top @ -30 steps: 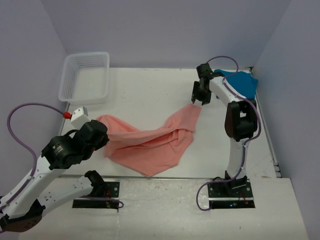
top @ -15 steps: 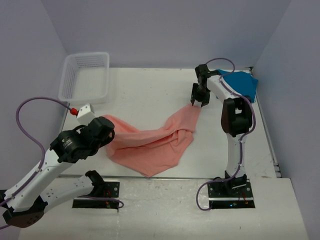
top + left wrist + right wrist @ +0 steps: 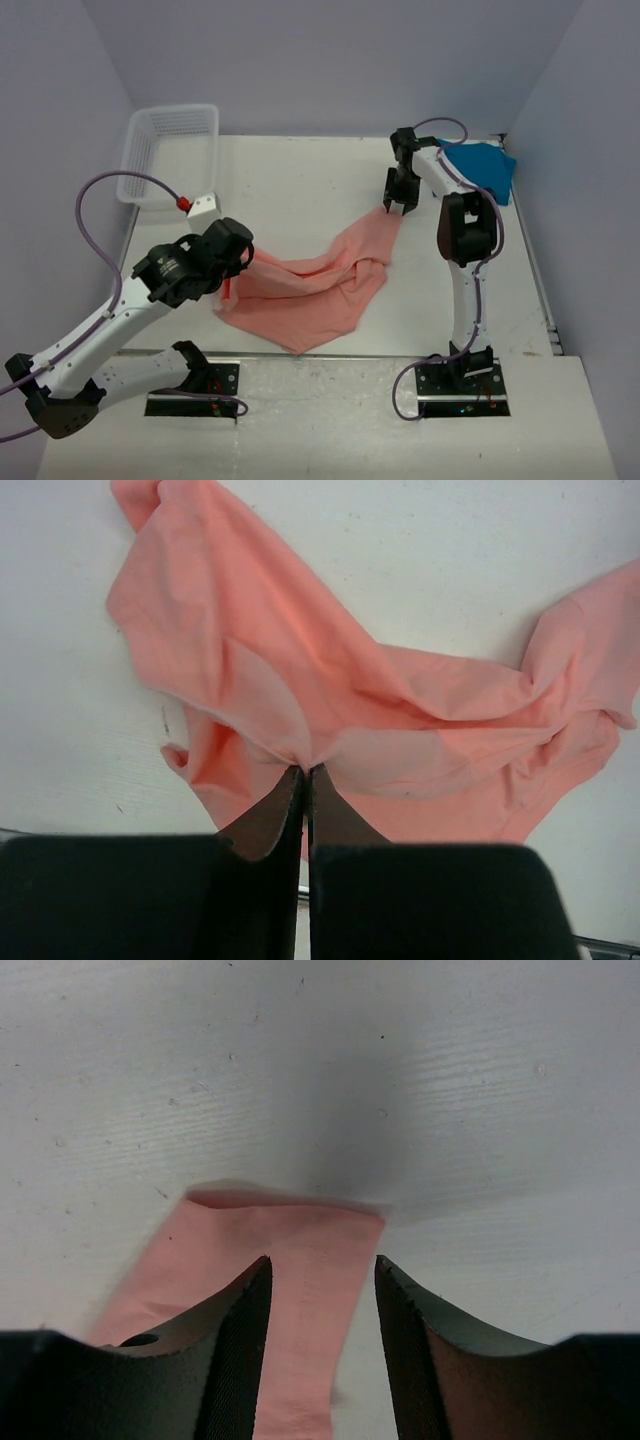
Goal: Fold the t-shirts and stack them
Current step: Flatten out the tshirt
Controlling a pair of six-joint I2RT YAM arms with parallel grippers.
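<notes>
A salmon-pink t-shirt lies crumpled across the middle of the table. My left gripper is shut on a pinch of its left edge, and the cloth bunches at the fingertips in the left wrist view. My right gripper hovers open over the shirt's far right corner. Its two fingers straddle that strip of cloth without closing on it. A teal-blue t-shirt lies folded flat at the back right corner, behind the right arm.
A white mesh basket stands at the back left of the white table. The left arm's purple cable loops in front of it. Grey walls close in the table on three sides.
My left arm has swung right and away from the near edge, dragging the pink shirt's left edge toward the middle. The right gripper has stayed over the far corner, jaws slightly narrower.
</notes>
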